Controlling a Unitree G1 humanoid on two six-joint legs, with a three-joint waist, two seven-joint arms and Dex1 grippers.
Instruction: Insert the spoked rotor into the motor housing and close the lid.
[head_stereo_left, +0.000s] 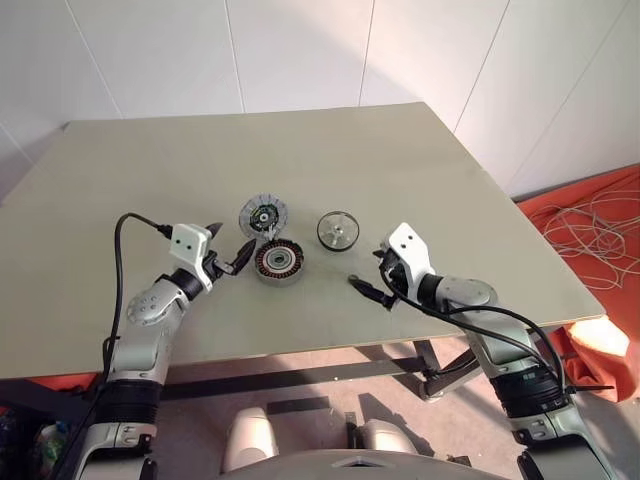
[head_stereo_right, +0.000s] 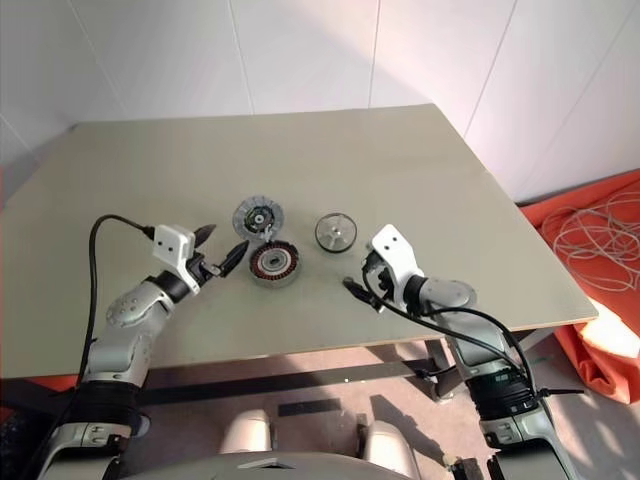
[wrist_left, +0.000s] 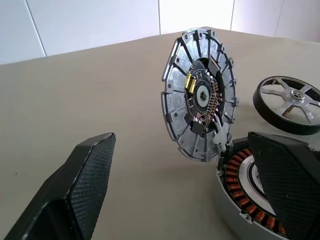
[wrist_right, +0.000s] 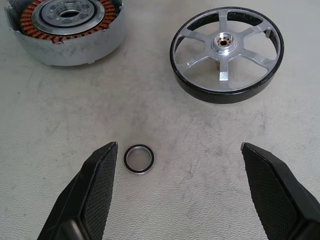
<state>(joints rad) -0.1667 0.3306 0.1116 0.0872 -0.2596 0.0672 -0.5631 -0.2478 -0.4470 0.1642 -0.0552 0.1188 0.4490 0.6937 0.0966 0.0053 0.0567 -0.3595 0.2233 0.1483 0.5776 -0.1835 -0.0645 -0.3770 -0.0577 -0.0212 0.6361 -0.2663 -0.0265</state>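
We are looking down on a beige table with the three motor parts near its middle. The motor housing is lying flat, its open face and copper windings turned upward. The lid is standing tilted at the housing's far edge, joined to it there, its segmented inner face leaning over toward the left gripper. The spoked rotor is lying flat just to the right of the housing and apart from it, spokes and silver hub facing up.

In the right wrist view a small dark ring is lying on the table beside one finger.

We are reading no brand or writing on any part.

The left gripper is hovering just left of the housing, fingers spread, gripping nothing; one finger is hiding part of the housing in its wrist view. The right gripper is also spread wide, empty, nearer us than the rotor.
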